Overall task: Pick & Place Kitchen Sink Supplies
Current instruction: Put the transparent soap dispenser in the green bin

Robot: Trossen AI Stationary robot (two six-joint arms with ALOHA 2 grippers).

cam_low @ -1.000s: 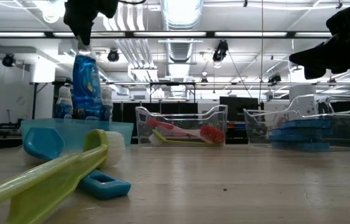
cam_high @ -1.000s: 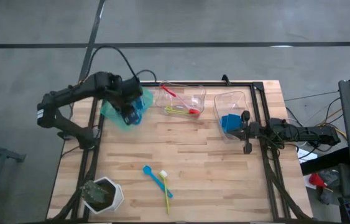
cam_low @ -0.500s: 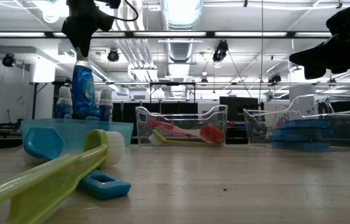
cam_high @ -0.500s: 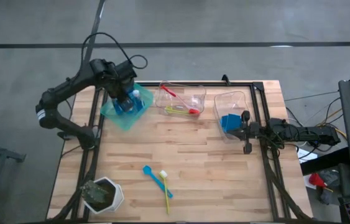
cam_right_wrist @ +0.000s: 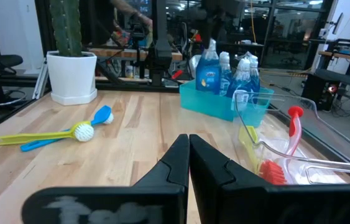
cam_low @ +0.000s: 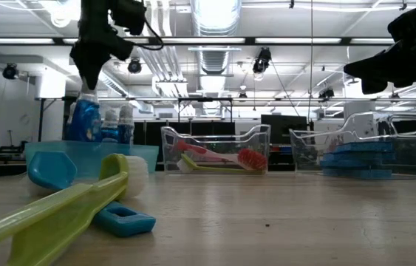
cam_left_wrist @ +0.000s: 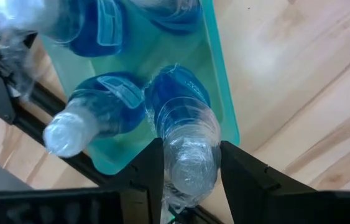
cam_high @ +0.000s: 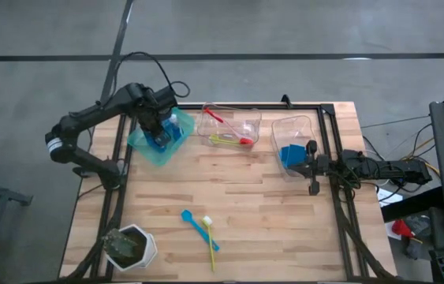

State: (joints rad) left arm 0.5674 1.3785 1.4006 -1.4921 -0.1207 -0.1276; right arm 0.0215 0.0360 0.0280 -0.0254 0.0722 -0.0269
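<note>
Between the jaws of your left gripper (cam_left_wrist: 190, 180) sits one clear bottle of blue liquid (cam_left_wrist: 184, 124), clamped at its neck and lowered into the teal bin (cam_high: 144, 143) at the table's (cam_high: 269, 213) far left corner. Just beside the jaws you can count three more bottles standing in that same bin; the right wrist view shows the group of four bottles (cam_right_wrist: 230, 70) together.

Well away from those jaws, your right gripper (cam_right_wrist: 189, 152) hangs at the table's right edge with its fingers pressed fully together, holding nothing. Right next to it stands a clear bin (cam_high: 294, 136) with blue sponges (cam_high: 291, 155) stacked inside; you cannot count them for certain.

Midway between your two grippers, a second clear bin (cam_high: 229, 126) holds two brushes, one pink (cam_high: 215, 116) with a red head and one yellow-green.

Far from both sets of jaws, on the near part of the table, two more brushes lie crossed and touching: one teal (cam_high: 198, 228) and one yellow-green (cam_high: 210, 241). One white pot with a green plant (cam_high: 131, 247) occupies the near left corner.
</note>
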